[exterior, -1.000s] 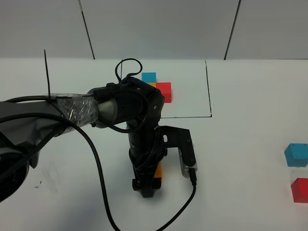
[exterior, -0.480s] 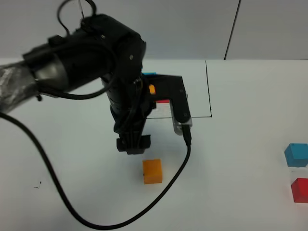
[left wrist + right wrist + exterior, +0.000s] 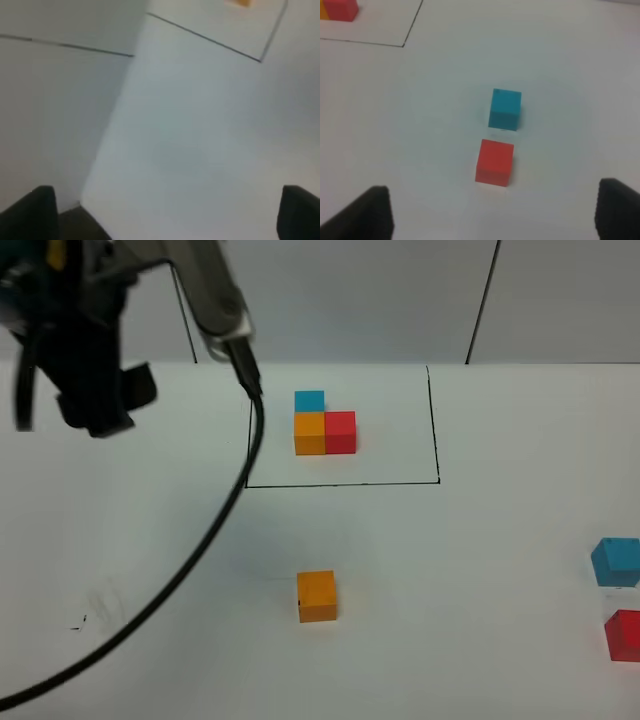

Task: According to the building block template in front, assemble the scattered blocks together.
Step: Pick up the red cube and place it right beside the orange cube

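Note:
The building block template [image 3: 322,425] is a blue, orange and red L-shaped trio inside a black drawn outline [image 3: 340,483] at the back centre. Of the scattered blocks, the orange cube [image 3: 317,596] lies alone in front of the outline. The light blue cube [image 3: 616,562] and red cube [image 3: 624,634] sit at the far right, a small gap between them. They also show in the right wrist view, blue [image 3: 506,108] and red [image 3: 494,162]. My left gripper [image 3: 170,215] is open, empty and raised at the back left [image 3: 100,400]. My right gripper [image 3: 495,210] is open and empty, above and short of the red cube.
The left arm's black cable [image 3: 215,540] hangs across the table left of the orange cube. The outline's corner [image 3: 402,46] and the template's red cube [image 3: 340,9] show in the right wrist view. White wall panels stand behind the table.
My left gripper has let go of the orange cube, risen and swung away to the back left. The orange cube stays on the table in front of the outline.

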### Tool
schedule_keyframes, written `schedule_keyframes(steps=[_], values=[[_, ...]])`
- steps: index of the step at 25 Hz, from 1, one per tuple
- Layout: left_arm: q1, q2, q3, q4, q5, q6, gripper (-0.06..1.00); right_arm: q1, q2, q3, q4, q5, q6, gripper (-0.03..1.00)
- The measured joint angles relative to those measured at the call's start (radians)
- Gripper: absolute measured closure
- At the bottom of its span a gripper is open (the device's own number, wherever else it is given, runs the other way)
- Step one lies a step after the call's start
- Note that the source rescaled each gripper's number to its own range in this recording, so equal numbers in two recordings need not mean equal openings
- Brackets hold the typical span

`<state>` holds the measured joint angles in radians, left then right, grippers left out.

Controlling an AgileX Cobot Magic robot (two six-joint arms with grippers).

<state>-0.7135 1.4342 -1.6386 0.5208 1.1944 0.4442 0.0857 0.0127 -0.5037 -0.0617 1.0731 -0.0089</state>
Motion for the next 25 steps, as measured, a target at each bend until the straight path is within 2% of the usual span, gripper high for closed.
schedule_keyframes(steps=[4,7,10,16,20,23,25], values=[[0.0,-0.154,0.0,0.073,0.001,-0.129,0.13,0.0,0.0,0.0,0.0,0.0,0.0,0.3],[0.0,-0.267,0.0,0.101,0.001,-0.187,0.22,0.0,0.0,0.0,0.0,0.0,0.0,0.3],[0.0,-0.394,0.001,0.102,0.001,-0.213,0.29,0.0,0.0,0.0,0.0,0.0,0.0,0.3],[0.0,-0.666,0.075,0.073,0.001,-0.22,0.31,0.0,0.0,0.0,0.0,0.0,0.0,0.3],[0.022,-0.811,0.158,-0.004,0.001,-0.217,0.31,0.0,0.0,0.0,0.0,0.0,0.0,0.3],[0.118,-0.887,0.236,-0.11,0.001,-0.152,0.31,0.0,0.0,0.0,0.0,0.0,0.0,0.3],[0.224,-0.93,0.297,-0.188,0.001,-0.078,0.31,0.0,0.0,0.0,0.0,0.0,0.0,0.3]])
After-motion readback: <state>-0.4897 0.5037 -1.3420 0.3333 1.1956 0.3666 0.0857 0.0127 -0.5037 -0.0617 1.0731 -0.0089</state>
